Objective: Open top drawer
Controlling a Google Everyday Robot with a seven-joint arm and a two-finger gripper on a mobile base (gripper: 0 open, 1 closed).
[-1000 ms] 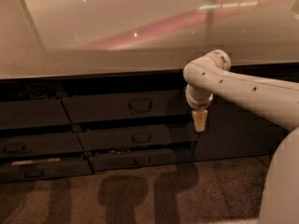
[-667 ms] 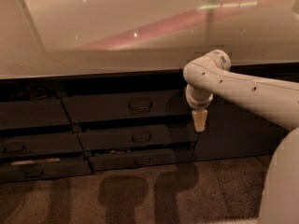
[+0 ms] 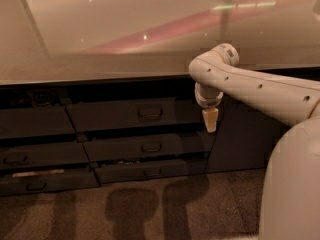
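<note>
Well, you have a glossy pale counter (image 3: 125,39) above dark drawers and a brown floor (image 3: 150,209) below. The gripper (image 3: 210,120) hangs pointing down by the right end of the top drawer (image 3: 110,116). Its fingers (image 3: 210,118) show as one tan wedge with no gap, holding nothing. The drawer front sits level, its handle (image 3: 150,113) centred.

tool (image 3: 210,121): by right end of top drawer (image 3: 110,116) | lower drawers (image 3: 125,149): beneath it | counter (image 3: 100,59): above all
</note>
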